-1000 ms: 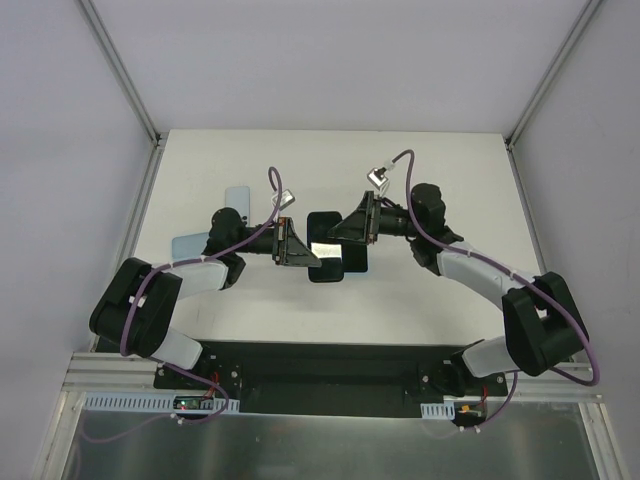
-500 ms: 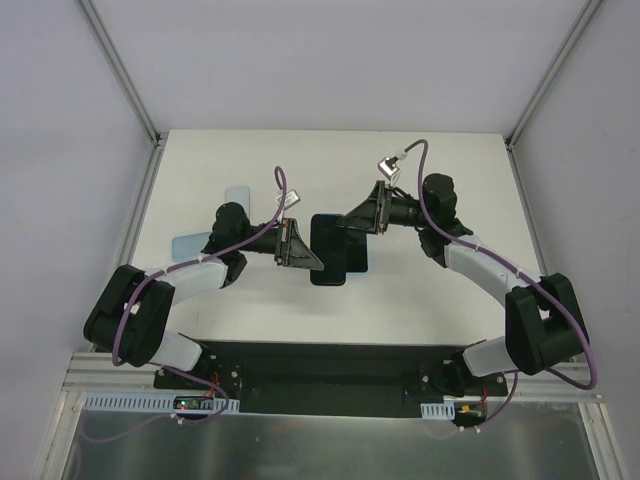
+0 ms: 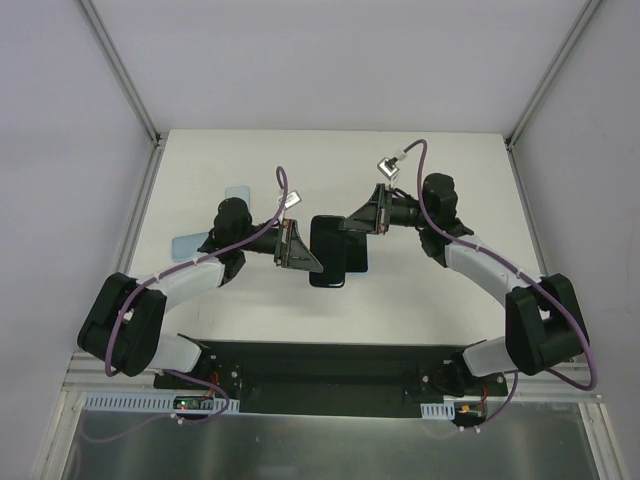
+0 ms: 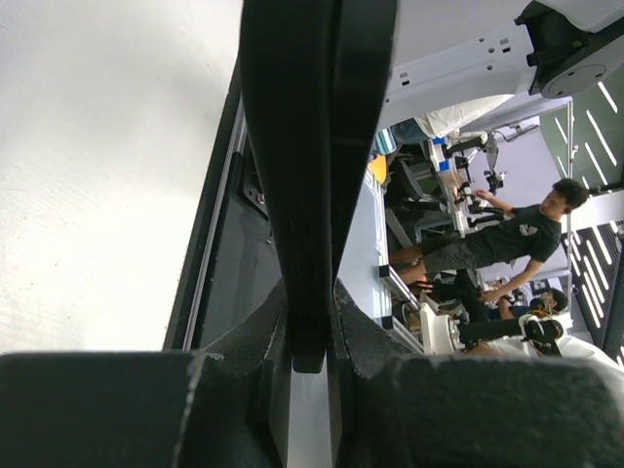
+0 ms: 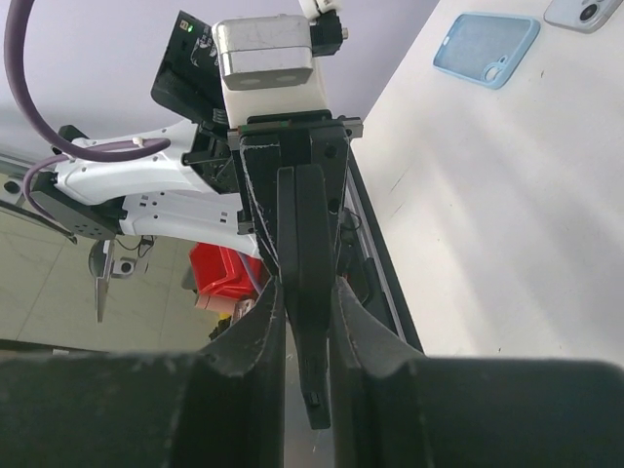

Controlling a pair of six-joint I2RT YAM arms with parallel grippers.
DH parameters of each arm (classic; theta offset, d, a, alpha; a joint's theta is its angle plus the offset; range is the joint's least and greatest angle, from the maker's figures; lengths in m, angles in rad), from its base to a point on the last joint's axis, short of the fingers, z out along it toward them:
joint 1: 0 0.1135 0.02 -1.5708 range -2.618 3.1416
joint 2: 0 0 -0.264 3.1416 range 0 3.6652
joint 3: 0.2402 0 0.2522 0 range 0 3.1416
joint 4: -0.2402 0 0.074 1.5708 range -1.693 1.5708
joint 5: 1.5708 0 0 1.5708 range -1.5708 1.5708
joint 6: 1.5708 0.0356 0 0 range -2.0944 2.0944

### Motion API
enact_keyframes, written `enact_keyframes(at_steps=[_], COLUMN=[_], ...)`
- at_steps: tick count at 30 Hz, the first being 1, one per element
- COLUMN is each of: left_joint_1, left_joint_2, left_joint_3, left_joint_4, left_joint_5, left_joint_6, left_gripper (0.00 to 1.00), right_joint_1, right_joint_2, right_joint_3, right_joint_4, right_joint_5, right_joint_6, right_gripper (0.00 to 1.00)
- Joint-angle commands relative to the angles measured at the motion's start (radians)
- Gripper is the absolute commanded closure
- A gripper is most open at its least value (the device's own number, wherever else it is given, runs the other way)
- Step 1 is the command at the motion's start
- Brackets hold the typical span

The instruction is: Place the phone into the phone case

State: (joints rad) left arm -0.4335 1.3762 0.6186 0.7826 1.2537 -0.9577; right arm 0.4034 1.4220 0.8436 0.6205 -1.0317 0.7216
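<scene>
Now left end effector (image 3: 316, 266), right end effector (image 3: 346, 226) — both clamped on dark phone (image 3: 326, 245).

Bright, even overhead light washes the white table (image 3: 400, 290), shadows soft. Both wrist views show a dark, blurred near foreground.

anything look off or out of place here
Nothing spilled or damaged. The phone, pinched between the left hand and right hand, shows one even outline.
</scene>
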Motion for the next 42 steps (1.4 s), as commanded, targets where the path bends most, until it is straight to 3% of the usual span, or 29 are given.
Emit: enact_keyframes(at_steps=[1, 2, 3, 6, 8, 11, 13, 16, 17, 20, 24, 25, 28, 29, 34, 42], left_joint_1=[-0.010, -0.010, -0.010, -0.010, -0.010, -0.010, -0.010, -0.010, -0.010, -0.010, -0.010, -0.010, -0.010, -0.010, -0.010, -0.010], left_joint_2=[-0.038, -0.042, -0.051, -0.066, -0.069, -0.074, -0.075, -0.075, -0.075, -0.071, -0.066, -0.063, -0.060, -0.058, -0.058, -0.078], left_joint_3=[0.012, 0.015, 0.016, 0.024, 0.027, 0.026, 0.029, 0.030, 0.032, 0.035, 0.046, 0.052, 0.067, 0.070, 0.081, 0.095], left_joint_4=[-0.114, -0.124, -0.155, -0.216, -0.250, -0.253, -0.255, -0.258, -0.259, -0.267, -0.275, -0.278, -0.318, -0.328, -0.362, -0.362], left_joint_5=[0.032, 0.035, 0.036, 0.033, 0.032, 0.027, 0.027, 0.032, 0.030, 0.024, 0.019, 0.021, 0.018, 0.016, 0.012, -0.022], left_joint_6=[0.057, 0.071, 0.082, 0.137, 0.157, 0.162, 0.162, 0.163, 0.165, 0.165, 0.165, 0.163, 0.180, 0.185, 0.203, 0.203], left_gripper=[1.00, 1.00, 1.00, 1.00, 1.00, 1.00, 1.00, 1.00, 1.00, 1.00, 1.00, 1.00, 1.00, 1.00, 1.00, 1.00], right_joint_1=[-0.011, -0.012, -0.011, -0.011, -0.009, -0.006, -0.003, -0.002, 0.000, 0.002, 0.009, 0.015, 0.026, 0.025, 0.040, 0.090], right_joint_2=[-0.084, -0.086, -0.084, -0.074, -0.067, -0.054, -0.041, -0.034, -0.035, -0.041, -0.061, -0.066, -0.075, -0.072, -0.061, -0.060], right_joint_3=[0.055, 0.061, 0.064, 0.075, 0.077, 0.072, 0.069, 0.069, 0.072, 0.071, 0.083, 0.090, 0.123, 0.129, 0.135, 0.107], right_joint_4=[0.068, 0.061, 0.059, 0.059, 0.059, 0.059, 0.061, 0.065, 0.067, 0.062, -0.046, -0.138, -0.254, -0.255, -0.255, -0.217], right_joint_5=[-0.054, -0.051, -0.045, -0.031, -0.025, -0.021, -0.025, -0.036, -0.044, -0.054, -0.030, -0.021, 0.002, -0.005, -0.019, -0.093], right_joint_6=[-0.011, -0.005, 0.024, 0.059, 0.073, 0.067, 0.061, 0.050, 0.035, -0.002, -0.124, -0.158, -0.235, -0.232, -0.223, -0.209], right_gripper=[0.85, 0.75, 0.59, 0.49, 0.51, 0.67, 0.69, 0.82, 0.91, 0.99, 0.99, 0.98, 0.77, 0.73, 0.72, 0.58])
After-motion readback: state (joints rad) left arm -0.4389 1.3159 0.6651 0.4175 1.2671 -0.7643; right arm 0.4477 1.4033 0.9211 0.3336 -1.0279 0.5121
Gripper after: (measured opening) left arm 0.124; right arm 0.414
